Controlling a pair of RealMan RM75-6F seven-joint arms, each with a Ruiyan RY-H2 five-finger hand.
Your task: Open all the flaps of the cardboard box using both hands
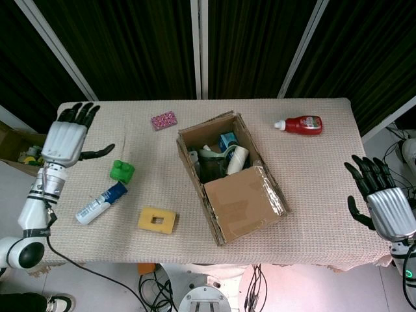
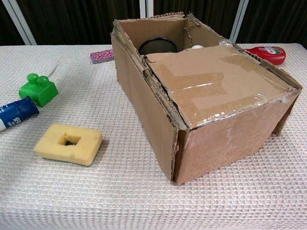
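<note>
The cardboard box (image 1: 231, 175) (image 2: 201, 96) stands mid-table, set at an angle. Its far half gapes, showing a black cup (image 2: 158, 45) and other items inside. A taped flap (image 1: 244, 201) (image 2: 216, 81) lies flat over the near half. My left hand (image 1: 65, 138) hovers open over the table's left edge, fingers spread, well clear of the box. My right hand (image 1: 383, 198) is open beyond the table's right edge, also holding nothing. Neither hand appears in the chest view.
Left of the box lie a yellow sponge (image 1: 156, 220) (image 2: 69, 143), a green block (image 1: 121, 171) (image 2: 38, 89), a blue-and-white tube (image 1: 101, 202) (image 2: 14, 114) and a pink packet (image 1: 163, 120) (image 2: 101, 55). A red bottle (image 1: 299, 124) (image 2: 266, 53) lies at the far right.
</note>
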